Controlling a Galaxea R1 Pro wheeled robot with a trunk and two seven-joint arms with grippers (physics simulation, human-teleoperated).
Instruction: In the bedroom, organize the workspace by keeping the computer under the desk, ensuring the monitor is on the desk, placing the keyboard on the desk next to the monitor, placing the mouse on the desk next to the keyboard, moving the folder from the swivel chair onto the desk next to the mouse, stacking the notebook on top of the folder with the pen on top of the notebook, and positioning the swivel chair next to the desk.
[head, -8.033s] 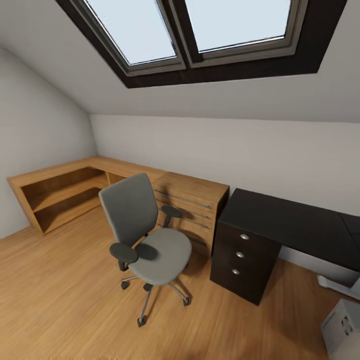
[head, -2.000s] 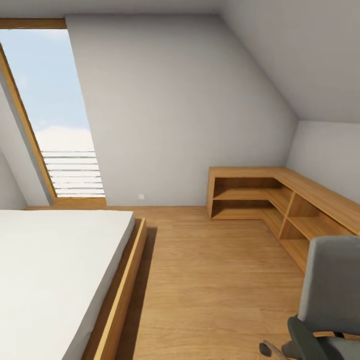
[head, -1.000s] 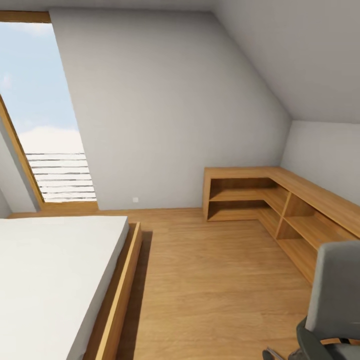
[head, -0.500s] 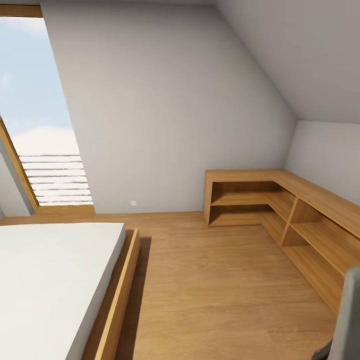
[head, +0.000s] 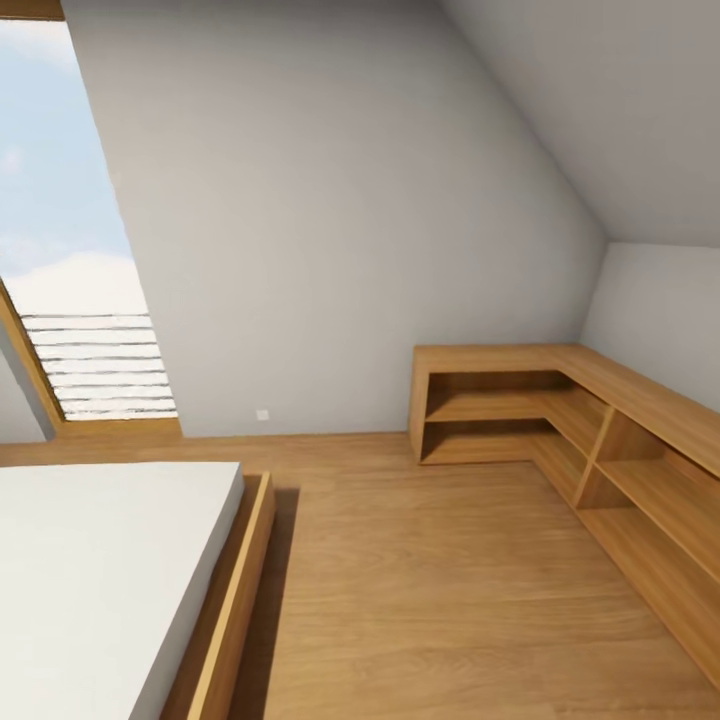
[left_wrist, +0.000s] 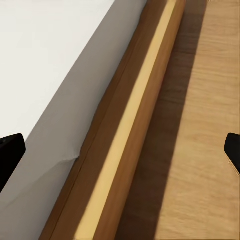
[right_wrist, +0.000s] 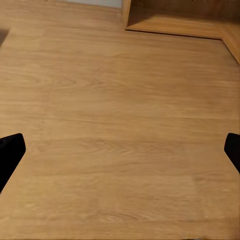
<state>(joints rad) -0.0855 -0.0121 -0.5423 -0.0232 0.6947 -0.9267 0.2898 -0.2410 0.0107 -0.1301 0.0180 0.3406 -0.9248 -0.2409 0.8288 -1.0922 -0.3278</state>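
I am in the bedroom, an attic room with sloped pale grey walls (head: 330, 220) and a light wood plank floor (head: 430, 580). The desk, the swivel chair and the other things of the task are out of view. My left gripper (left_wrist: 120, 155) is open, its two black fingertips (left_wrist: 10, 155) far apart, above the wooden edge of a bed. My right gripper (right_wrist: 120, 157) is also open and empty, hanging over bare floor planks (right_wrist: 120, 100).
A low bed with a white mattress (head: 90, 570) and an oak frame (head: 235, 590) fills the lower left. A tall slanted window (head: 70, 300) is at the far left. A low L-shaped oak shelf unit (head: 560, 420) runs along the right wall. Open floor lies between them.
The head view has kept shifting, so the grey chair at the lower right has slipped out of the picture. The bed, window and shelf unit stand as before.
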